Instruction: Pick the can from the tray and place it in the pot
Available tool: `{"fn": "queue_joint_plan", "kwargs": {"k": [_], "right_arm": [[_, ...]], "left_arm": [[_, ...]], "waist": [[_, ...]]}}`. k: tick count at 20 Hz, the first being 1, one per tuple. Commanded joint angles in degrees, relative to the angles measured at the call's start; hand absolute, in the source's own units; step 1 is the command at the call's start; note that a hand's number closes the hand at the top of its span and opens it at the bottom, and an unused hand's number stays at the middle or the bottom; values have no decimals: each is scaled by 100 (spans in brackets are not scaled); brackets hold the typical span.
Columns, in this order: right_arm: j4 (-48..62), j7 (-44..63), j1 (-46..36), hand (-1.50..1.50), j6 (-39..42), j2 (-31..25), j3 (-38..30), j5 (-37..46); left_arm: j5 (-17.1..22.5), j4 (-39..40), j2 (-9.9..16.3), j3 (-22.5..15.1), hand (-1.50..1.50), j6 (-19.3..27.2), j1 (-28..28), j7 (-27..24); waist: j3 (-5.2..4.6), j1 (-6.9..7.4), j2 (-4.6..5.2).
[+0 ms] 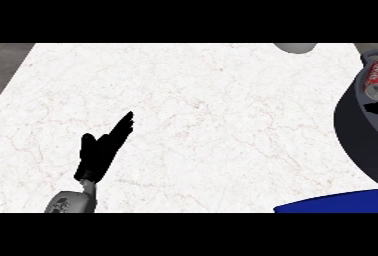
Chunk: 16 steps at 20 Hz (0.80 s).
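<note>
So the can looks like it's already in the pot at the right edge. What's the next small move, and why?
Probably none beyond checking. The red and white can sits inside the dark pot, only the blue tray corner shows, and the right hand is mostly out of view. I'd leave the left hand resting open on the counter.

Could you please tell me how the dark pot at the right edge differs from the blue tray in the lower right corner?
The pot is dark grey and round-rimmed; the tray is bright blue with a straight edge. The pot holds a red and white can; the tray's visible part bears nothing. Both are cut off by the view's right side.
</note>
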Motion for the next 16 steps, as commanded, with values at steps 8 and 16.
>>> {"fn": "queue_joint_plan", "kwargs": {"k": [8,16], "right_arm": [[-108,-785,-277,-150,-1983,11,-1966,-1232],[-118,-1909,689,-150,-1536,-458,-3201,-2313]], "left_arm": [[38,85,41,184,0,66,-102,124],[-62,-54,3,86,0,42,274,-7]], "waist": [[42,-184,1],[40,-209,-22]]}}
